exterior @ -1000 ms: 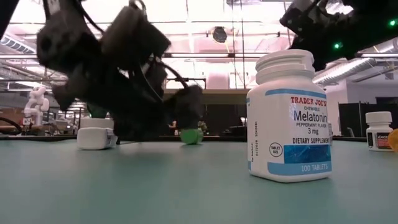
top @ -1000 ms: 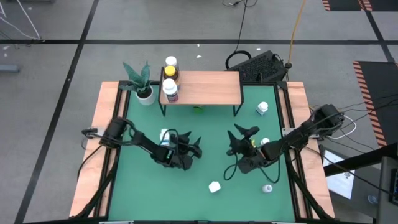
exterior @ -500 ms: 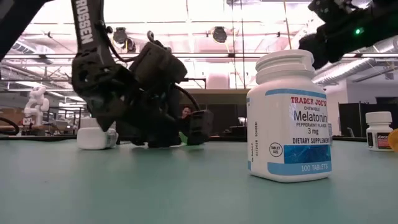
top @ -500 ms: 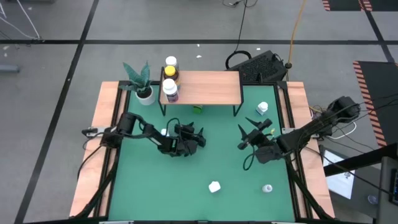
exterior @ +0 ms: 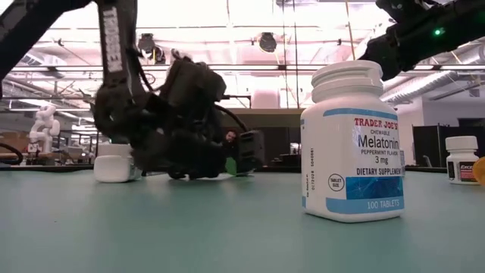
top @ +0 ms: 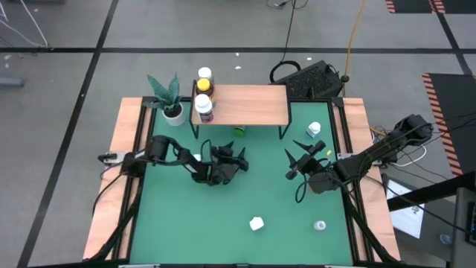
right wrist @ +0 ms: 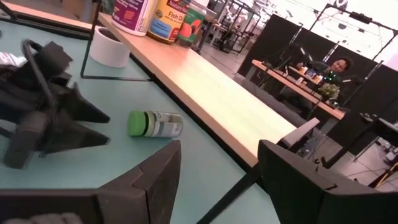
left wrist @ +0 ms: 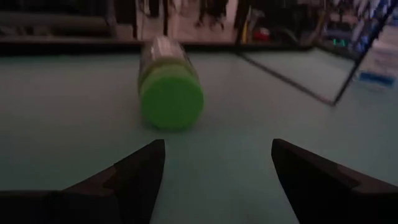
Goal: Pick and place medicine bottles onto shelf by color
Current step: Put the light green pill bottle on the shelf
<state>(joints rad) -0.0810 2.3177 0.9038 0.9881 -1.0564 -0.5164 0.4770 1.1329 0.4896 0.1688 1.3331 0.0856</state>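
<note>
The green bottle (left wrist: 169, 87) lies on its side on the smooth green table (top: 245, 197), under the front edge of the shelf (top: 245, 104), its round flat cap turned toward the left gripper (top: 236, 161). That gripper sits low over the table just in front of the bottle, its dark wedge-shaped fingers (left wrist: 134, 174) spread wide with nothing between them — the bottle lies beyond their tips, untouched.

The shelf is a flat rectangle of pale wood on thin black legs. At its left end stand three bottles in a tight cluster: a white-capped one with a magenta label (top: 204, 110), an amber one with a yellow cap (top: 203, 88), and another white-capped one (top: 204, 74) at the back.

More bottles are scattered over the table: a white one (top: 314, 129) near the shelf's right legs, and toward the front a white melatonin bottle (exterior: 352, 140) with a ribbed cap, standing upright close to the low camera, with another to its right.

The right gripper (top: 300, 158) hangs above the table's right half, fingers (right wrist: 146, 177) parted and holding nothing — well apart from the green bottle. A white pot with a spiky green plant (top: 171, 100) stands beside the shelf's left end.
</note>
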